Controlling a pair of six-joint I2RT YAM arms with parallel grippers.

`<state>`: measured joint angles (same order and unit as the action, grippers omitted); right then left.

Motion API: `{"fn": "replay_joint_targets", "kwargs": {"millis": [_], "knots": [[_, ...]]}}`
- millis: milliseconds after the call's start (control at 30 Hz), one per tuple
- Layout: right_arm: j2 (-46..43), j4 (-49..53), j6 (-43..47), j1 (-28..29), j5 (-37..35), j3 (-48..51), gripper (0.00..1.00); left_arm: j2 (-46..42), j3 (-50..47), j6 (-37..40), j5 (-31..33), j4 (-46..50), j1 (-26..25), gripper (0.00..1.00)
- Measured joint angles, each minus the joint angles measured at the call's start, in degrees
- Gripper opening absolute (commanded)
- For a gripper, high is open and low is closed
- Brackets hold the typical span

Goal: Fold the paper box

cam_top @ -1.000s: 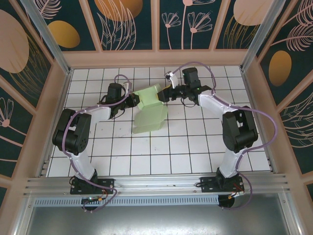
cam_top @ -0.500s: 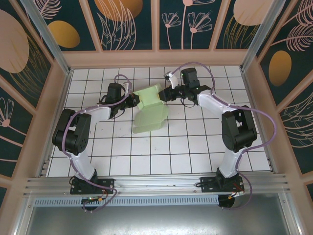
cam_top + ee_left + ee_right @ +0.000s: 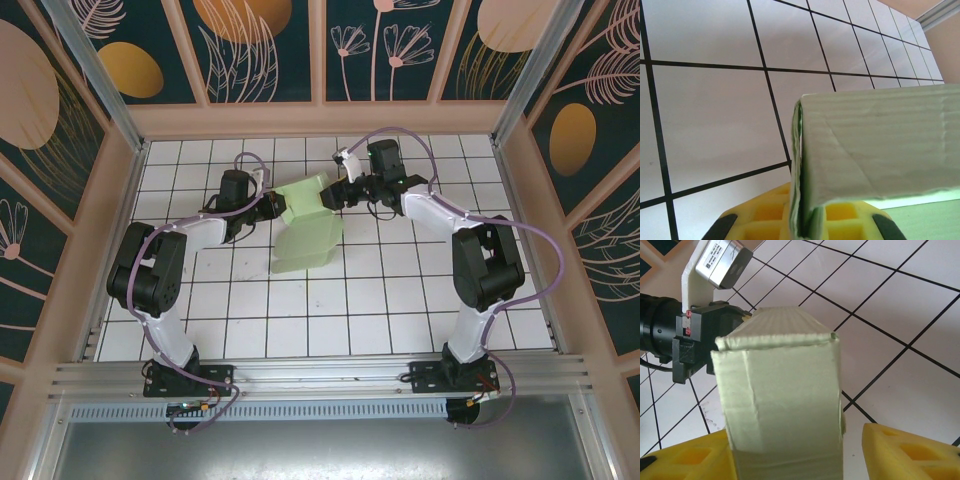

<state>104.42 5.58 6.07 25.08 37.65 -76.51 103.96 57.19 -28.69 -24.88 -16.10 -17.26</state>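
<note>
Since a second ago, the right gripper (image 3: 332, 194) has been lowered slightly; the box and the left arm (image 3: 165, 255) are seen where they were.

Both arms are stretched forward over the white tiled table (image 3: 400, 300) and bent inward at the elbow, so that the two wrists face each other across the far middle of the table. The right arm (image 3: 480, 260) is reached in from the right, and the left gripper (image 3: 272, 207) is brought in low from the left.

The pale green box is found between the two grippers. Its far part is raised into a folded shape, and a flatter panel is laid toward the near side.

In the left wrist view, a doubled edge of the card (image 3: 875, 160) is pinched between the yellow pads (image 3: 765, 215), so the left gripper (image 3: 805, 227) is clamped on the box. In the right wrist view, the right gripper (image 3: 790, 460) is set astride an upright corner of the box (image 3: 785, 410). A gap is left between one pad (image 3: 912, 450) and the card, so these jaws stand apart.

Whether the other pad touches the card cannot be told. The left fingertips are cut off at the frame's lower edge, and the box's underside is hidden.
</note>
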Motion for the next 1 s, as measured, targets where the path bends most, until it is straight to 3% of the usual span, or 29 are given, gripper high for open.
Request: {"fn": "replay_joint_targets", "kwargs": {"millis": [100,167,233,467,533,1000], "knots": [[0.0,0.26,0.26,0.0,-0.2,0.0,0.36,0.0,0.0,0.02,0.04,0.02,0.0,0.0],[0.0,0.28,0.63,0.0,-0.2,0.0,0.35,0.0,0.0,0.04,0.02,0.07,0.0,0.0],[0.0,0.26,0.92,0.0,-0.24,0.0,0.41,0.0,0.0,0.04,0.02,0.04,0.0,0.0],[0.0,0.04,0.96,0.04,-1.38,0.07,0.79,0.0,0.0,0.02,-0.02,0.02,0.0,0.0],[-0.11,-0.63,0.46,0.04,-2.14,0.44,0.85,0.0,0.0,0.04,0.0,0.04,0.0,0.0],[-4.76,-4.33,-0.63,-0.76,-2.05,5.18,0.83,0.0,0.0,0.04,0.0,0.04,0.0,0.0]]}}
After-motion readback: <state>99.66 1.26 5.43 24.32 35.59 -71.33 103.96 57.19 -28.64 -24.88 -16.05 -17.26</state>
